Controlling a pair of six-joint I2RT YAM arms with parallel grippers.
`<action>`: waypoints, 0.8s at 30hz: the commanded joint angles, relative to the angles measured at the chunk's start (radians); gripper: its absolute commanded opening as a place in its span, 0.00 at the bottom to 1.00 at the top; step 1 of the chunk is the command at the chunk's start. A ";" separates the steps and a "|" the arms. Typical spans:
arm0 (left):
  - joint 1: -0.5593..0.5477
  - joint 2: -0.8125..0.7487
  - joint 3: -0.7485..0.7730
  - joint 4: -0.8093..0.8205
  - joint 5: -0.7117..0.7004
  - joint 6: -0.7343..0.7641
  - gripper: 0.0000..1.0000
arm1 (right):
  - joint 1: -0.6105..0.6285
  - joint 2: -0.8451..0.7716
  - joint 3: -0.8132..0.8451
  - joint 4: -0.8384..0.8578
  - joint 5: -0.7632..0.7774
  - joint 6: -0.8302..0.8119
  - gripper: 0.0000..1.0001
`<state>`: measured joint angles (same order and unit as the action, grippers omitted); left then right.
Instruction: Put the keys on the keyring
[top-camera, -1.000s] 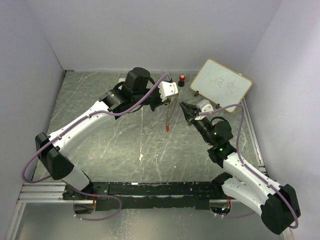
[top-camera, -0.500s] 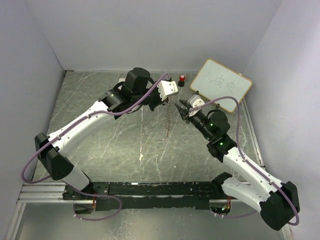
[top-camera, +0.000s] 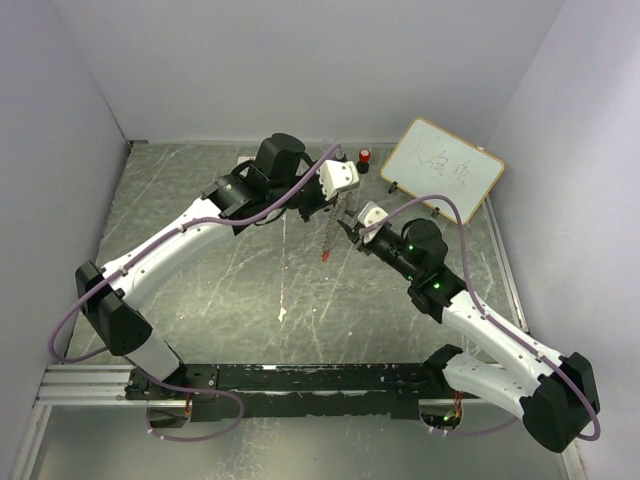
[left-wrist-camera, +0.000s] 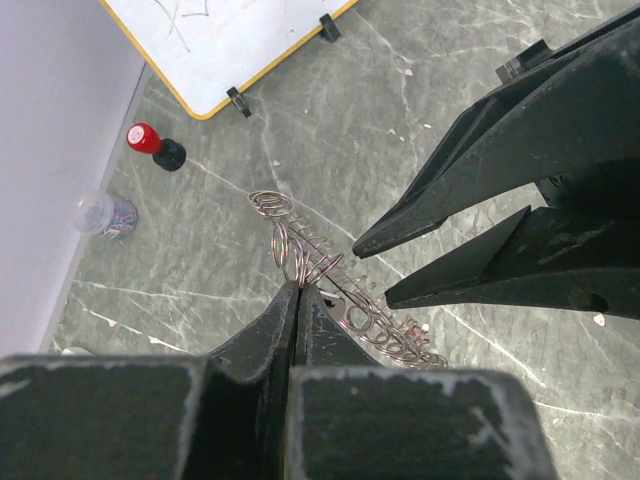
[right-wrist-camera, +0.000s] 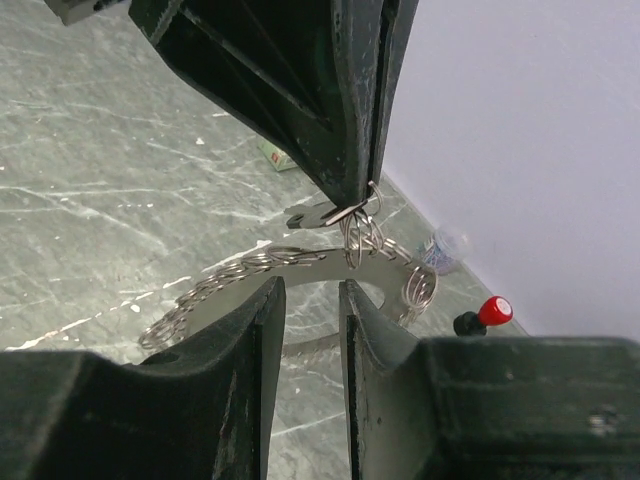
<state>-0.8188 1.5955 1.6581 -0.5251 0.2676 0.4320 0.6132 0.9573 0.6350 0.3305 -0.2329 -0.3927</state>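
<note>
The keyring (top-camera: 333, 235), a big ring of looped grey wire, hangs from my left gripper (top-camera: 338, 207), which is shut on its upper edge. In the left wrist view the shut left gripper (left-wrist-camera: 298, 288) pinches the wire loops of the keyring (left-wrist-camera: 370, 320). A small red spot (top-camera: 327, 258) shows at the ring's lower end. A flat silver key-like piece (right-wrist-camera: 318, 214) lies at the left gripper's (right-wrist-camera: 358, 200) tip. My right gripper (right-wrist-camera: 310, 288) stands open just short of the keyring's arc (right-wrist-camera: 240, 265), holding nothing. It also shows as the right gripper (left-wrist-camera: 372, 275) beside the ring.
A whiteboard (top-camera: 442, 170) leans at the back right. A red-topped black cylinder (top-camera: 365, 160) stands by the back wall, near a small clear jar (left-wrist-camera: 105, 213). Side walls close in on both sides of the grey marbled table (top-camera: 200, 260).
My right gripper has opened and moved left and forward, up to the hanging keyring. The left arm has hardly moved and keeps its grip.
</note>
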 joint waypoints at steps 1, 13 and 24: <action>0.002 0.006 0.049 -0.006 -0.008 -0.004 0.07 | 0.010 -0.012 0.026 0.012 0.012 -0.026 0.28; 0.001 0.015 0.061 -0.043 0.017 0.016 0.07 | 0.012 0.015 0.057 0.003 0.023 -0.036 0.28; -0.004 0.027 0.078 -0.073 0.039 0.031 0.07 | 0.014 0.060 0.092 0.006 0.016 -0.044 0.28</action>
<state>-0.8192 1.6203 1.6810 -0.5964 0.2806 0.4507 0.6193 1.0077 0.6956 0.3237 -0.2192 -0.4267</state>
